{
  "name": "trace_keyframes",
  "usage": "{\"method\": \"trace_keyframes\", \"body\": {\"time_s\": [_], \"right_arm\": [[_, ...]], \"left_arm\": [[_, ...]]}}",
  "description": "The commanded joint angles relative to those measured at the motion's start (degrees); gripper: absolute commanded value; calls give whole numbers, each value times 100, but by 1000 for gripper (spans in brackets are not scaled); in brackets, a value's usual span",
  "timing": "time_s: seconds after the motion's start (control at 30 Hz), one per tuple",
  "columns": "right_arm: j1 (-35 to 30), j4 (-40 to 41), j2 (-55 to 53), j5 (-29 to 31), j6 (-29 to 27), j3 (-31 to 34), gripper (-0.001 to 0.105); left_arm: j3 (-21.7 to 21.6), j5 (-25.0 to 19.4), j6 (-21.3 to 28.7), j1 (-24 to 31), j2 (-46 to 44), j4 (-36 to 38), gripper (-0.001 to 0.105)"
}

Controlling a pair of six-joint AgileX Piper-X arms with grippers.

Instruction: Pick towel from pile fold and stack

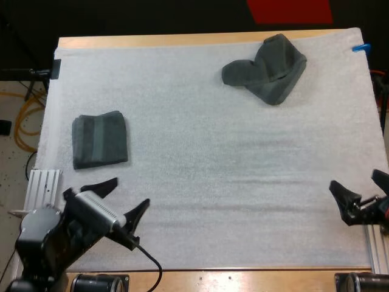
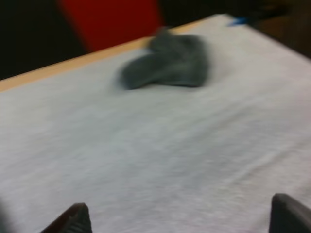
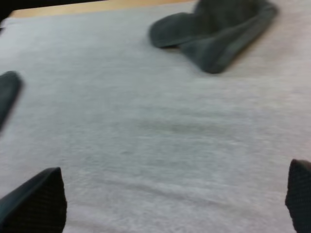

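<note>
A crumpled dark grey-green towel (image 1: 267, 70) lies at the far right of the white mat (image 1: 213, 170); it also lies far ahead in the left wrist view (image 2: 167, 63) and the right wrist view (image 3: 214, 31). A folded towel (image 1: 99, 139) sits flat at the mat's left side, its edge (image 3: 7, 94) seen from the right wrist. My left gripper (image 1: 124, 198) hovers open over the mat's near left, just in front of the folded towel, holding nothing. My right gripper (image 1: 358, 188) stands open at the near right edge, far from both towels.
The wooden table edge (image 1: 182, 40) runs along the far side behind the mat. A metal rail (image 1: 42, 185) sits by the mat's left edge and another (image 1: 377, 249) at the near right. Bare mat spans the middle.
</note>
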Motion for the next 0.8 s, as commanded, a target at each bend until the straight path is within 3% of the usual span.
{"method": "trace_keyframes", "body": {"time_s": [0.0, 0.17, 0.4, 0.57, 0.77], "right_arm": [[-19, -30, 229, -301, -27, -156, 89], [168, -616, 1030, -420, -20, -433, 89], [757, -1460, 2534, 412, 164, -815, 89], [1338, -2222, 4091, 1306, 825, -1288, 89], [1526, -2677, 5834, 1890, 1623, -2021, 89]], "left_arm": [[-62, 166, -20, -126, 158, -110, 70], [-246, 166, -20, -392, 770, -172, 70], [-358, 259, -20, -408, 1134, -617, 70], [-358, 258, -20, -408, 1247, -835, 70], [-358, 258, -20, -408, 1267, -834, 70]]}}
